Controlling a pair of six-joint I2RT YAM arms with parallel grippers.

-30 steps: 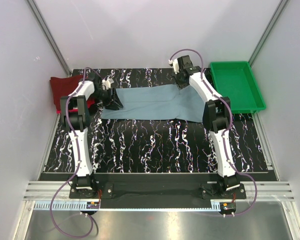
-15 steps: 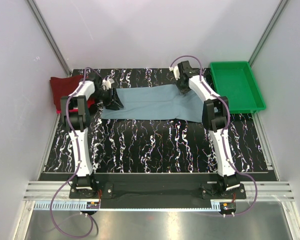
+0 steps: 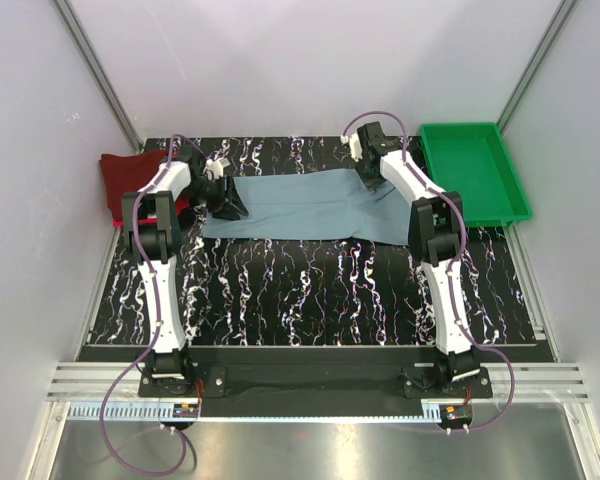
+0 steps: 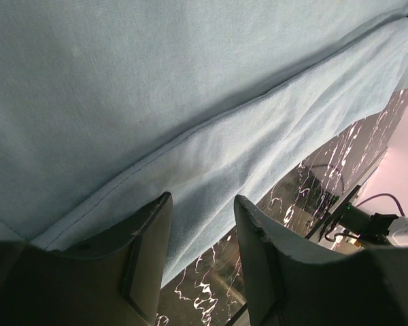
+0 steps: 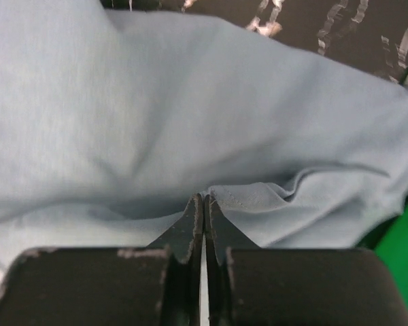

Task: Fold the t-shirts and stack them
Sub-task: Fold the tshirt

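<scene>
The right gripper [image 5: 202, 216] is clenched, its two dark fingers [image 5: 189, 232] pressed flat together, and a small pucker of the large dusty grey-blue cloth t-shirt [image 3: 300, 205] is pinched at their tips, with creases running out from that point. This shirt lies spread across the far part of the black, white-veined tabletop [image 3: 300, 290], reaching from the right gripper leftward to the left gripper [image 4: 200, 238]. The left gripper is released: its fingers [image 4: 146, 251] stand apart over the shirt's left end, the stitched hem passes across the gap between them, and nothing is squeezed there. Beyond the left gripper, to its left at the table's far corner, lies a dark maroon folded cloth shirt [image 3: 128, 178], and a bright red part of it peeks out just beside that gripper's arm. To the right of the right gripper, near but apart from the shirt, sits a green rectangular plastic tray [image 3: 475, 170].
</scene>
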